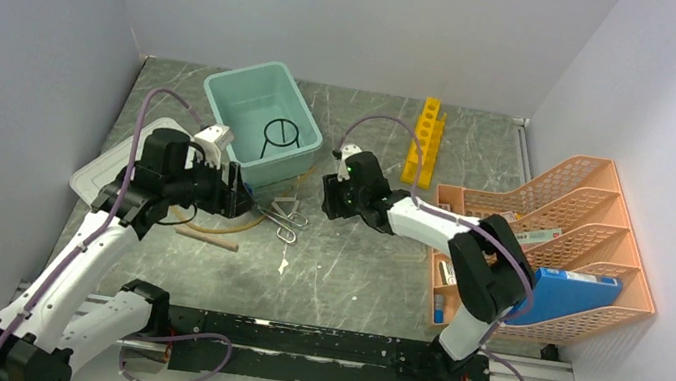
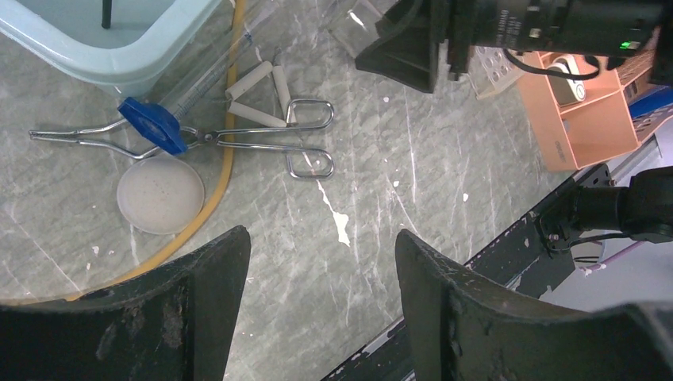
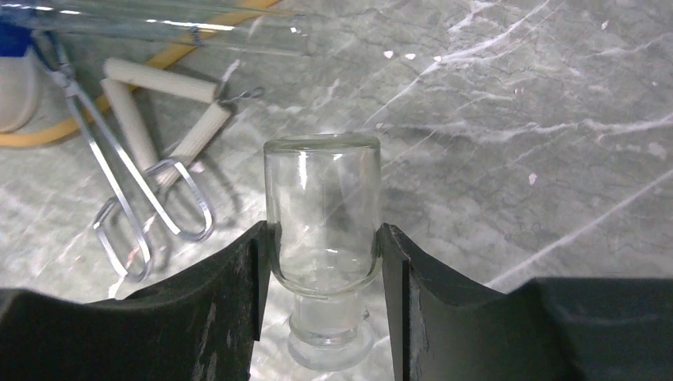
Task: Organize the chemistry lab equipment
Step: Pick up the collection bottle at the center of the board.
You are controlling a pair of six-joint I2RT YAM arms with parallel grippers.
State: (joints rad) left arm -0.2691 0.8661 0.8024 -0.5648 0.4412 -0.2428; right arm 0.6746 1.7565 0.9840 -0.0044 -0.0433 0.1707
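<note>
A small clear glass bottle (image 3: 321,190) is clamped in the right gripper (image 3: 323,238), seemingly for careful carriage to the teal tub (image 1: 245,111), while the left gripper (image 2: 319,246) is spread apart, empty.

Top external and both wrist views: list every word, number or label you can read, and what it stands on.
No text is readable in any view.
Orange organiser: white labels inside, too small and blurred to read.
Blue box: no lettering visible.
Glass bottle in the right claw: no markings visible.
</note>
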